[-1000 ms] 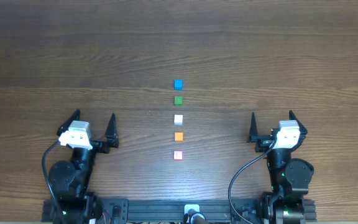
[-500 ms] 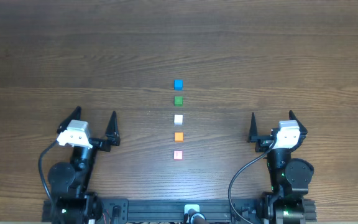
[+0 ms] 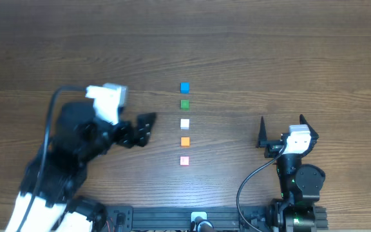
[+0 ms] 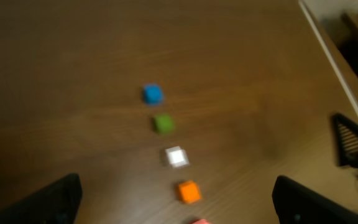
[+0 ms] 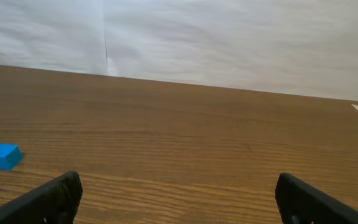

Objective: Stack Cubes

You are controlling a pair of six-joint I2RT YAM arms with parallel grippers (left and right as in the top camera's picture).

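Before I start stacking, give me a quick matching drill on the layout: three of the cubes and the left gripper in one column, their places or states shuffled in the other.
Column one:
1. blue cube
2. pink cube
3. white cube
4. left gripper

Column two:
A. middle of the row of five cubes
B. end of the row lowest in the top view
C. end of the row highest in the top view
D. open, on the left arm's side of the row

Pairs: 1-C, 2-B, 3-A, 4-D.
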